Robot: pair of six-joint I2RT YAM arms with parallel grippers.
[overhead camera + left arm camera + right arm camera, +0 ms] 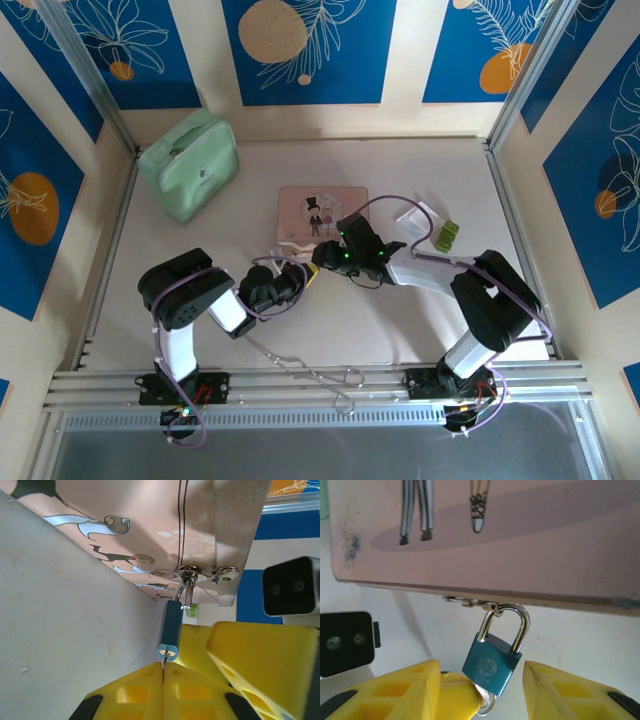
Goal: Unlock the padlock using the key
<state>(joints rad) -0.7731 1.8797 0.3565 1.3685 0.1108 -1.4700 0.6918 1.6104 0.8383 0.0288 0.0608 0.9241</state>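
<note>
Overhead from behind, wrist views close (opposite sides), sharing the padlock

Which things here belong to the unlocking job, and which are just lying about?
Job: padlock, key in left pincer, pink tin it hangs from.
Lying about: mint pouch, clear bag, green packet, wire tool.

The left arm and the right arm are chunky black joints joined by white tubes, with purple cables looping along them. The left pincer and the right pincer have bright yellow fingers moulded with square pockets. A boxy black camera has two small lenses. Green lights glow on the right wrist.
</note>
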